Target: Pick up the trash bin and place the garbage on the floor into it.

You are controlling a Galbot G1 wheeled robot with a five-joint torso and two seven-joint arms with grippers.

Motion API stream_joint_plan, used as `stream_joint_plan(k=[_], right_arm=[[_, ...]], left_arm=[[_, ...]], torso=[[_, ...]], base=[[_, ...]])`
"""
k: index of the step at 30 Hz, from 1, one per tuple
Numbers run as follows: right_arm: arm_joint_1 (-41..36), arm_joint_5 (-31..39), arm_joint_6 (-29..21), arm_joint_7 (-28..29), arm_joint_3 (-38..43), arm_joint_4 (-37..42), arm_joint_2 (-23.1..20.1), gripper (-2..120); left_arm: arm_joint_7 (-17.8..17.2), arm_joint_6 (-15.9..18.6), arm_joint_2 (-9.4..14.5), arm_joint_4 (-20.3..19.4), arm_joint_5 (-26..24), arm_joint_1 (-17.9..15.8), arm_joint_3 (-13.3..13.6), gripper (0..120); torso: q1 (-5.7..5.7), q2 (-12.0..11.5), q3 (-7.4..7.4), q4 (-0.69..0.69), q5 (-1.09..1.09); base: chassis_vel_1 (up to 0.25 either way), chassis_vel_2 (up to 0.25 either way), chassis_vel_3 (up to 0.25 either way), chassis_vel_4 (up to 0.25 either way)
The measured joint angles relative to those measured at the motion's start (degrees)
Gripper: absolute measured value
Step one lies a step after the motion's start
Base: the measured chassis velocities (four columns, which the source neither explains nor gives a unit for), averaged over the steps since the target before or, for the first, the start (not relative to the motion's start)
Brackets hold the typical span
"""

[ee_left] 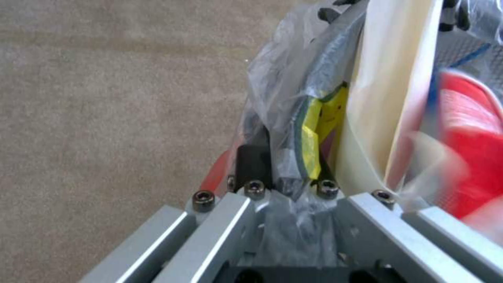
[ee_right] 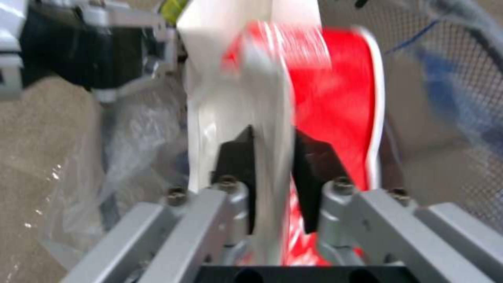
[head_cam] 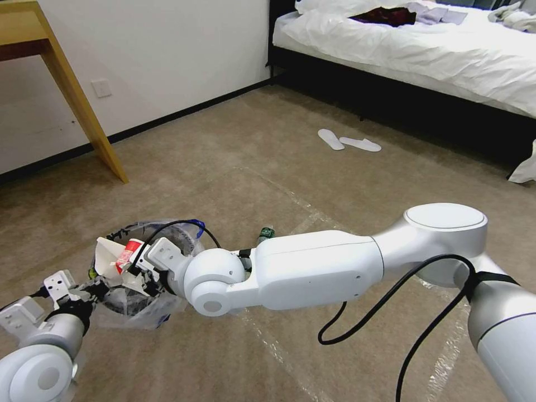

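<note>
The trash bin (head_cam: 139, 304), lined with a crinkly clear bag with a blue edge, hangs just above the floor (head_cam: 234, 167) at lower left. My left gripper (head_cam: 92, 287) is shut on its near rim; the left wrist view shows the rim and bag (ee_left: 293, 129) pinched between the pads (ee_left: 252, 163). My right gripper (head_cam: 134, 265) reaches across over the bin's mouth, opening to let go of a red and white wrapper (head_cam: 127, 252), a piece of garbage. In the right wrist view the wrapper (ee_right: 314, 78) is between the black fingertips (ee_right: 235, 157). A small green-labelled bottle (head_cam: 266, 233) lies on the carpet behind my right forearm.
A wooden table leg (head_cam: 84, 111) stands at far left by the wall. A bed (head_cam: 419, 50) with white sheets fills the far right, with two white slippers (head_cam: 349, 142) on the carpet before it. Clear tape lines (head_cam: 279, 352) cross the carpet.
</note>
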Motion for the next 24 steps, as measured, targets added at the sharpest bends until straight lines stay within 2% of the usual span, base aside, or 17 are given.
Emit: stream_joint_plan(k=[2, 3, 4, 6, 7, 8, 10, 12, 14, 16, 18, 19, 21, 22, 23, 24], right_arm=[[0.0, 0.1, 0.1, 0.4, 0.5, 0.6, -0.3, 33], [0.0, 0.1, 0.1, 0.4, 0.5, 0.6, -0.3, 33], [0.2, 0.1, 0.1, 0.5, 0.6, 0.9, -0.4, 39], [0.3, 0.2, 0.1, 0.5, 0.6, 1.0, -0.5, 42], [0.4, 0.2, 0.1, 0.6, 0.8, 1.3, -0.7, 49], [0.4, 0.2, 0.1, 0.6, 0.8, 1.3, -0.7, 49], [0.4, 0.2, 0.1, 1.2, 1.8, 2.3, -1.2, 62], [0.4, 0.2, 0.1, 1.3, 2.2, 2.6, -1.4, 64], [0.2, -0.3, 0.5, 1.9, 4.3, 3.6, -2.4, 76], [0.2, -0.4, 0.6, 2.0, 4.6, 3.8, -2.6, 77], [-0.6, -1.8, 2.3, 2.2, 8.0, 4.8, -4.6, 90], [-0.6, -1.8, 2.3, 2.2, 8.0, 4.8, -4.6, 90], [-2.6, -5.8, 7.1, 1.1, 12.7, 6.4, -7.8, 98], [-2.6, -5.8, 7.1, 1.1, 12.7, 6.4, -7.8, 98], [-4.8, -8.3, 9.7, -0.7, 16.6, 8.0, -10.7, 99], [-11.1, -13.4, 15.0, -4.3, 25.9, 11.0, -18.3, 100]], left_arm=[[0.0, 0.0, 0.1, -0.1, 0.0, 0.0, 0.0, 1], [0.0, 0.0, 0.1, -0.1, 0.0, 0.0, 0.0, 1], [0.0, 0.0, 0.1, -0.2, 0.0, 0.1, 0.0, 1], [0.0, 0.0, 0.1, -0.2, 0.0, 0.0, 0.0, 1], [0.0, 0.0, 0.0, -0.3, 0.0, 0.1, 0.0, 1], [0.0, 0.0, 0.0, -0.3, 0.0, 0.1, 0.0, 1], [0.0, 0.0, -0.2, -0.3, 0.0, 0.2, 0.0, 1], [0.0, 0.0, -0.2, -0.2, 0.0, 0.2, 0.0, 1], [0.0, 0.0, -0.3, -0.1, 0.1, 0.2, 0.0, 1], [0.0, 0.0, -0.3, -0.1, 0.1, 0.2, -0.1, 1], [-0.1, 0.0, -0.2, -0.1, 0.1, 0.2, -0.4, 1], [-0.1, 0.0, -0.2, -0.1, 0.1, 0.2, -0.4, 1], [-0.1, 0.0, 0.1, -0.1, 0.0, 0.2, -0.7, 1], [-0.1, 0.0, 0.1, -0.1, 0.0, 0.2, -0.7, 1], [-0.1, 0.0, 0.2, 0.0, -0.1, 0.2, -0.9, 1], [-0.3, 0.0, 0.4, 0.3, -0.2, 0.0, -1.2, 1]], torso=[[0.0, 0.0, 0.0, 0.0, 0.0], [0.0, 0.0, 0.0, 0.0, 0.0], [0.0, 0.0, 0.0, 0.0, 0.0], [0.0, 0.0, 0.0, 0.0, 0.0], [0.0, 0.0, 0.0, 0.0, 0.0], [0.0, 0.0, 0.0, 0.0, 0.0], [0.0, 0.0, 0.0, 0.0, 0.0], [0.0, 0.0, 0.0, 0.0, 0.0], [0.0, 0.0, 0.0, 0.0, 0.0], [0.0, 0.0, 0.0, 0.0, 0.0], [0.0, 0.0, 0.0, 0.0, 0.0], [0.0, 0.0, 0.0, 0.0, 0.0], [0.0, 0.0, 0.0, 0.02, 0.0], [0.0, 0.0, 0.0, 0.02, 0.0], [0.0, 0.0, 0.0, 0.02, 0.0], [0.0, 0.0, 0.0, 0.02, 0.01]], base=[[0.0, 0.0, 0.0, 0.0], [0.0, 0.0, 0.0, 0.0], [0.0, 0.0, 0.0, 0.0], [0.0, 0.0, 0.0, 0.0], [0.0, 0.0, 0.0, 0.0], [0.0, 0.0, 0.0, 0.0], [0.0, 0.0, 0.0, 0.0], [0.0, 0.0, 0.0, 0.0], [0.0, 0.0, 0.0, 0.0], [0.0, 0.0, 0.0, 0.0], [0.0, 0.0, 0.0, 0.0], [0.0, 0.0, 0.0, 0.0], [0.0, 0.0, 0.0, 0.0], [0.0, 0.0, 0.0, 0.0], [0.0, 0.0, 0.0, 0.0], [0.0, 0.0, 0.0, 0.0]])
